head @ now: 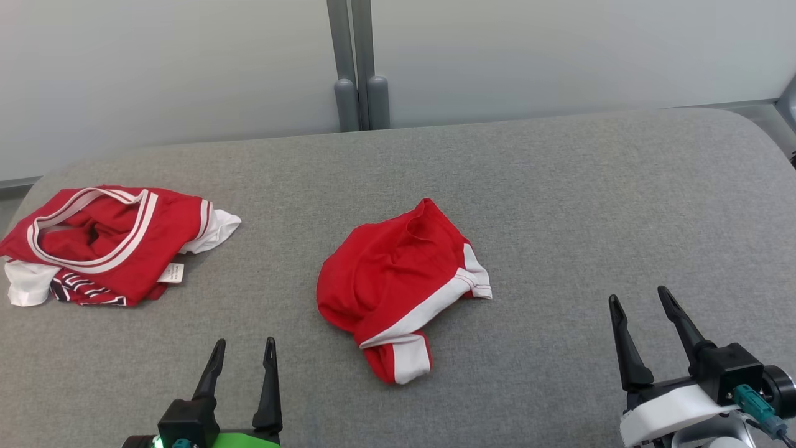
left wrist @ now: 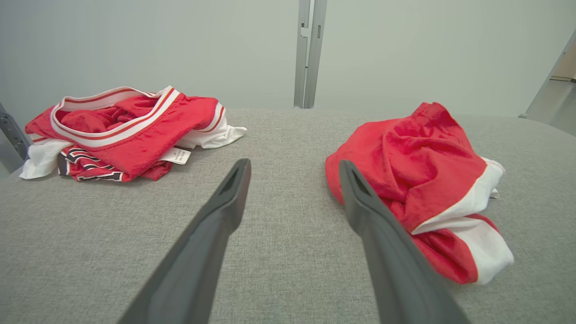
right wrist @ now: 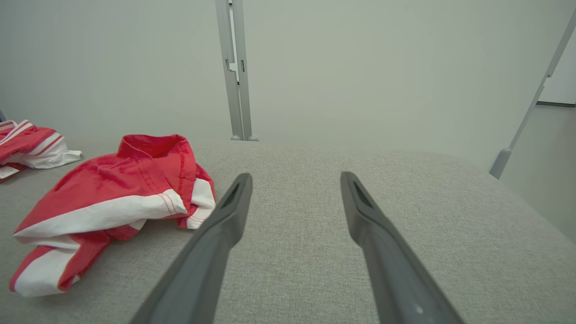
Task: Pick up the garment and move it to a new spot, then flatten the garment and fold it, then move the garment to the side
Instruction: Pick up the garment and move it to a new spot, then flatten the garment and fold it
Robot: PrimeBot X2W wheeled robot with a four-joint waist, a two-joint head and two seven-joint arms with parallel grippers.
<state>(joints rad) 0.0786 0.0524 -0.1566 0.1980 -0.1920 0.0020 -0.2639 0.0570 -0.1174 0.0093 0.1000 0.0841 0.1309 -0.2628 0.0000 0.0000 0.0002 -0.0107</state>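
A crumpled red garment (head: 392,274) with white trim lies in the middle of the grey padded surface (head: 559,186). My left gripper (head: 244,342) is open near the front edge, to the garment's lower left, holding nothing. In the left wrist view the garment (left wrist: 414,157) lies just right of my open gripper (left wrist: 293,163). My right gripper (head: 638,294) is open and empty at the front right, well apart from the cloth. From the right wrist the garment (right wrist: 112,184) sits left of that open gripper (right wrist: 295,175).
A second red garment (head: 124,236), a jersey with white-and-red striped trim and a white label, lies bunched at the far left (left wrist: 135,130) (right wrist: 27,139). A grey post (head: 357,68) stands against the pale wall behind the surface. Bare grey fabric stretches to the right.
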